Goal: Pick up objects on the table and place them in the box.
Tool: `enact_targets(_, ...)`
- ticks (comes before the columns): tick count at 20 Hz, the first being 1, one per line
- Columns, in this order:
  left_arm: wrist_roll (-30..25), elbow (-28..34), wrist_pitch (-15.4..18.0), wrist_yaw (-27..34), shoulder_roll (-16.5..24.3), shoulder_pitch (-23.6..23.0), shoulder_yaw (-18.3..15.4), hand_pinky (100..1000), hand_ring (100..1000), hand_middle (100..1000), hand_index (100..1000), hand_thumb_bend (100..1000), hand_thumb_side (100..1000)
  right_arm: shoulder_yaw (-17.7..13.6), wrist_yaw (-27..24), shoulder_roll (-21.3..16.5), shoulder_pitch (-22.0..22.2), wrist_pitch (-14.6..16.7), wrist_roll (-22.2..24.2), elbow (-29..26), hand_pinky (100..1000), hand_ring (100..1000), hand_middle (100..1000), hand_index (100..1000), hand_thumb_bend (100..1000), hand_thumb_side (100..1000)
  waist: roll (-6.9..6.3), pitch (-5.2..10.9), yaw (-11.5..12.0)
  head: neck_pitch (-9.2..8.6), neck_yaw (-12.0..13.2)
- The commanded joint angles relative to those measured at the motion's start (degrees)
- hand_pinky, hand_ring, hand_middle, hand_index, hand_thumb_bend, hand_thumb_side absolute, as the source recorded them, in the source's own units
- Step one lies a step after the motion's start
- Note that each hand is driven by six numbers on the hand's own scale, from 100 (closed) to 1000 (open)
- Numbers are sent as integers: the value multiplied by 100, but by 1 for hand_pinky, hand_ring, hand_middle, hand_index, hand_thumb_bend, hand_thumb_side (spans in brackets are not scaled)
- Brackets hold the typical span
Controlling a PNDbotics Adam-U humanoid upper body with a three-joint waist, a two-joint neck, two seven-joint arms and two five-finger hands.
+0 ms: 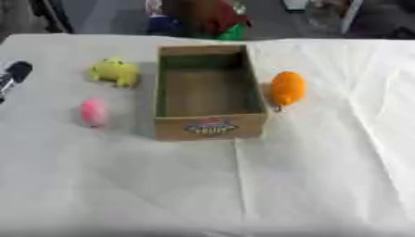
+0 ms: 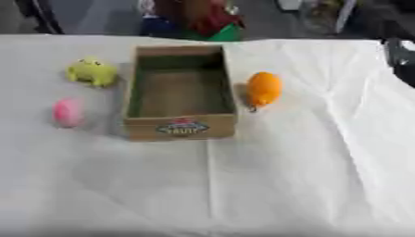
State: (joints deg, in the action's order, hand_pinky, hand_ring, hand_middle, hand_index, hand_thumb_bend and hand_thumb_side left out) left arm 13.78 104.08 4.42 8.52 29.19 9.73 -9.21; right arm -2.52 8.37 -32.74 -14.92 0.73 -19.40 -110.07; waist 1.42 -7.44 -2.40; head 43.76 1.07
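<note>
the cardboard box (image 1: 209,92) was flanked by a yellow toy (image 1: 115,71), pink toy (image 1: 94,112) and orange toy (image 1: 287,89); left hand (image 1: 12,76) and right hand (image 2: 400,55) states cannot be told.

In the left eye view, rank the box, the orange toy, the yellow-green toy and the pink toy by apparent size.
1. box
2. orange toy
3. yellow-green toy, close to the orange one, so that order is unsure
4. pink toy

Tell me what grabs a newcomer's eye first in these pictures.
The open cardboard box at the middle of the white-covered table, with nothing visible inside. Bright toys flank it: an orange one close on its right, a yellow-green one and a pink one on its left.
</note>
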Motion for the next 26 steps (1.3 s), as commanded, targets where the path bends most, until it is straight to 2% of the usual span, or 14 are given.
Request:
enact_targets(1,6,85,-37,-59,85,95,11,597,570,599,751,796,100,-6,-23,-71,-88,-33,70,0,496,652,691,800,345,100,-16,48,10,36,-41)
enact_targets(6,-51,62,-77,-223,84,93,33,602,570,600,752,792,100,31,-64,-51,-100,-24,189,32,496,653,692,811,343,100,-20,43,15,36,-50)
enact_targets(8,-99,60,-100,-381,92,90,25,646,587,605,746,760,100,35,-58,-48,-101,-29,219,47,495,651,692,812,340,100,-19,43,17,36,-54)
enact_targets(10,-166,70,-127,-680,119,85,12,676,599,604,735,721,100,40,-45,-48,-97,-40,246,59,494,650,692,813,341,100,-18,45,18,36,-59)
enact_targets(12,-302,59,-207,-1140,184,89,17,684,596,603,731,722,100,45,-32,-46,-92,-53,276,74,494,647,690,813,340,100,-19,52,13,36,-59)
enact_targets(17,-889,-46,-681,-2284,585,193,198,628,527,540,715,734,100,59,-16,-50,-92,-92,338,104,492,641,687,813,337,100,-39,75,-21,36,-25)
enact_targets(22,-1658,-320,-1210,-2799,1161,535,584,675,572,585,747,776,100,71,-34,-40,-87,-120,369,131,490,636,683,812,334,100,-72,106,-71,36,-20)
enact_targets(26,-2407,-690,-1422,-3228,1501,1014,962,703,604,616,768,775,100,95,-51,-30,-91,-120,401,144,490,633,681,812,334,100,-85,133,-124,36,34)
